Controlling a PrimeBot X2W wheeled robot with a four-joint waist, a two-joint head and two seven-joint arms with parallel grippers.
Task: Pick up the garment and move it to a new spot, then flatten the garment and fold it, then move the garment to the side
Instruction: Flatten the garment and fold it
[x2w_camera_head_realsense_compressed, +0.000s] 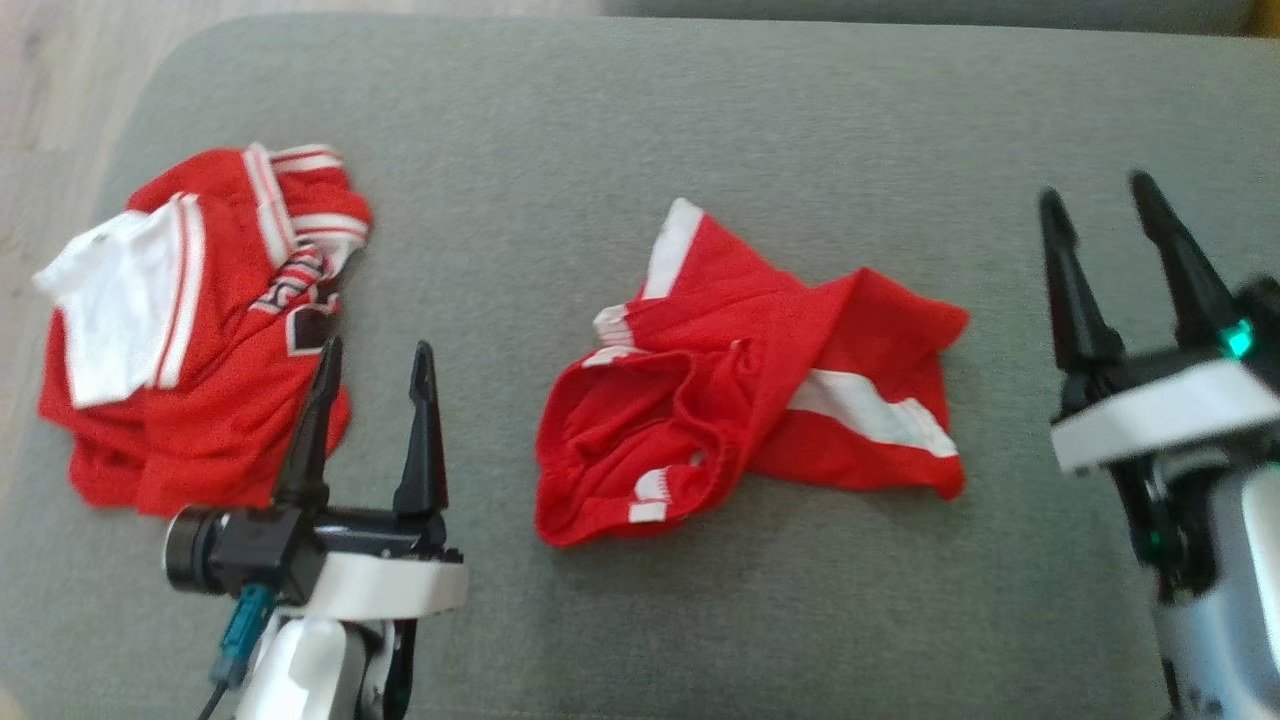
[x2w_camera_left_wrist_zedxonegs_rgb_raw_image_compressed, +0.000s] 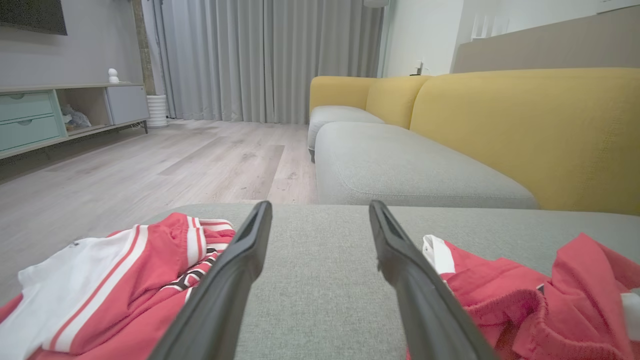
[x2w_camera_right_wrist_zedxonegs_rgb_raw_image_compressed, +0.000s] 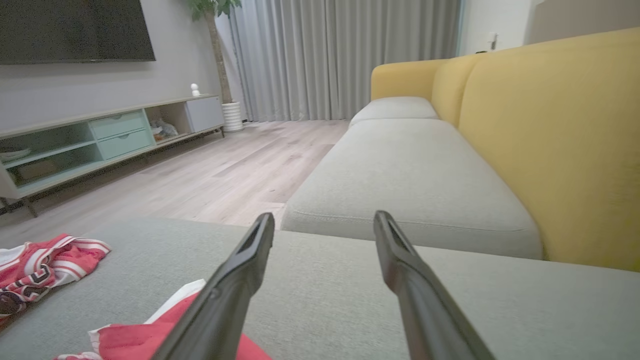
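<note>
garment: red shorts (x2w_camera_head_realsense_compressed: 745, 390) crumpled mid-cushion (x2w_camera_head_realsense_compressed: 600, 120), between both grippers | handling: likely light, limp, slippery | grasp: pinch outer hem corners | left gripper (x2w_camera_head_realsense_compressed: 378, 347) released, empty | right gripper (x2w_camera_head_realsense_compressed: 1094, 187) released, empty

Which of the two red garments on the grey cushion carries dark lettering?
The crumpled jersey at the head view's left, beside the left pincer. The red shorts in the middle bear only white stripes, no lettering.
</note>
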